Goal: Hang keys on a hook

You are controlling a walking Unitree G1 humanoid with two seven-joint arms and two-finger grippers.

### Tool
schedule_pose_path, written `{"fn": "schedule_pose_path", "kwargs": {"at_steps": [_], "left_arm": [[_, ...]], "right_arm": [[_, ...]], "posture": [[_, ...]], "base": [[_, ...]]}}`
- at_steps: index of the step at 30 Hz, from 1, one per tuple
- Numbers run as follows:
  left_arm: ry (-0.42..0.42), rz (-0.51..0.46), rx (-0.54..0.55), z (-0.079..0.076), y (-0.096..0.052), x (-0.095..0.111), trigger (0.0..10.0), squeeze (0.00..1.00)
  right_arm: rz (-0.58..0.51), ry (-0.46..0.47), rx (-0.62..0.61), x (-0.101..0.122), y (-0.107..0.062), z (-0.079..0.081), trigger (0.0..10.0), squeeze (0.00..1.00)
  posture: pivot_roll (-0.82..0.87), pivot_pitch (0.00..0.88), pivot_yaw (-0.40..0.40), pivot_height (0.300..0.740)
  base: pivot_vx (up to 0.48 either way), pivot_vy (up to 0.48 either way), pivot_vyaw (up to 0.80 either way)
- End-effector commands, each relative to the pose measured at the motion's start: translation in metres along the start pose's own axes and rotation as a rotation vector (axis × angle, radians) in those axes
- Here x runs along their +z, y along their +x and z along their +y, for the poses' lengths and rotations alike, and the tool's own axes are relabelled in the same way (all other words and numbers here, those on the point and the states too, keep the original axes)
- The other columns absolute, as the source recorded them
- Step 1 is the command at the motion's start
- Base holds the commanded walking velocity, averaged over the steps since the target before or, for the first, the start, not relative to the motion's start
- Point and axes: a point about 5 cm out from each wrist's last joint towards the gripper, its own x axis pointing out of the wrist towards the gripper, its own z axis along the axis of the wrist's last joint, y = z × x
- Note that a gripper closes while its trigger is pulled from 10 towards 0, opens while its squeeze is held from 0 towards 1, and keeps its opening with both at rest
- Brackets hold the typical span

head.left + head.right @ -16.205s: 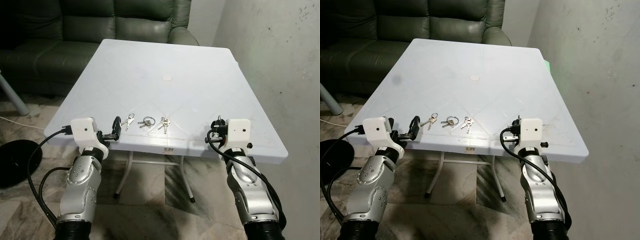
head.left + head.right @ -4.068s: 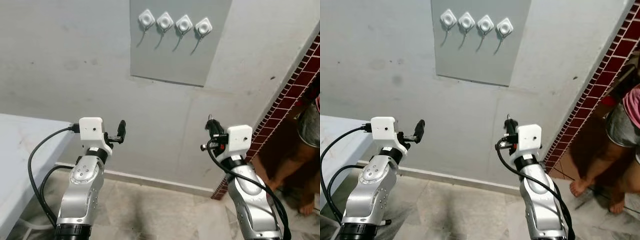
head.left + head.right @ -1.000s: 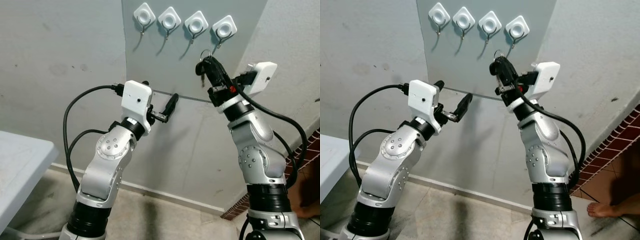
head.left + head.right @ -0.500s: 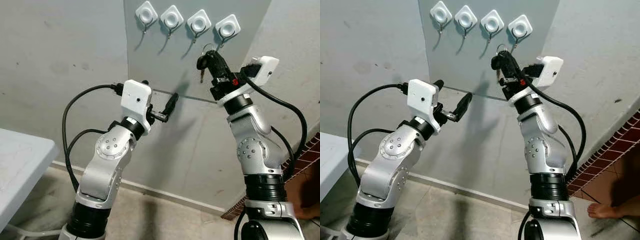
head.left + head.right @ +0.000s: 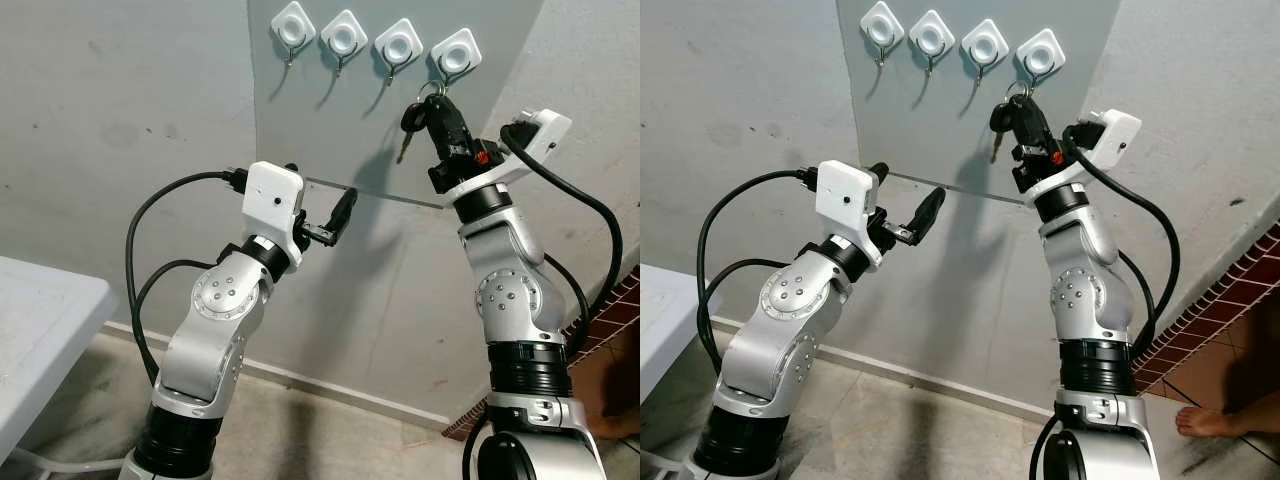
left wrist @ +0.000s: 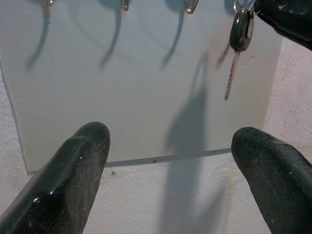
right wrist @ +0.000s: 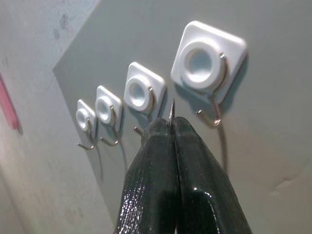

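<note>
The right gripper (image 5: 437,106), pinched shut on the key ring, holds the keys (image 5: 408,125) just below the rightmost hook (image 7: 216,114), so the hanging itself looks not yet done, while the left gripper (image 5: 343,210), fingers spread, hovers lower with nothing in it.

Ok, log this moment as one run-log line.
right gripper: shut on keys | at rightmost hook | left gripper: open, idle
</note>
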Motion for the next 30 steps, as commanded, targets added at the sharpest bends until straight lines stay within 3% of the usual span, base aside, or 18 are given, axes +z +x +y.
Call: {"fn": "schedule_pose_path", "kwargs": {"at_steps": [1, 14, 16, 20, 30], "left_arm": [[-0.005, -0.005, 0.003, 0.0, -0.001, 0.002, 10.0, 0.0], [-0.013, -0.007, 0.006, 0.001, -0.001, 0.003, 10.0, 0.0], [-0.015, -0.007, 0.01, 0.002, 0.0, 0.004, 10.0, 0.0], [-0.015, -0.007, 0.014, 0.003, 0.0, 0.004, 10.0, 0.0], [-0.019, -0.007, 0.016, 0.003, -0.001, 0.004, 10.0, 0.0]], "right_arm": [[-0.036, 0.01, 0.01, 0.009, 0.004, 0.001, 10.0, 0.0], [-0.045, 0.088, -0.024, 0.007, 0.002, -0.003, 10.0, 0.0], [-0.031, 0.176, -0.043, 0.0, -0.001, -0.006, 10.0, 0.0], [-0.025, 0.261, -0.075, -0.008, -0.006, -0.01, 10.0, 0.0], [0.026, 0.307, -0.114, -0.025, -0.017, -0.015, 10.0, 0.0]], "posture": [[0.04, 0.044, -0.041, 0.74], [0.04, 0.045, -0.04, 0.74], [0.04, 0.053, -0.039, 0.74], [0.05, 0.056, -0.038, 0.74], [0.05, 0.047, -0.04, 0.74]], "base": [[0.0, 0.0, 0.0], [0.0, 0.0, 0.0], [0.0, 0.0, 0.0], [0.0, 0.0, 0.0], [0.0, 0.0, 0.0]]}}
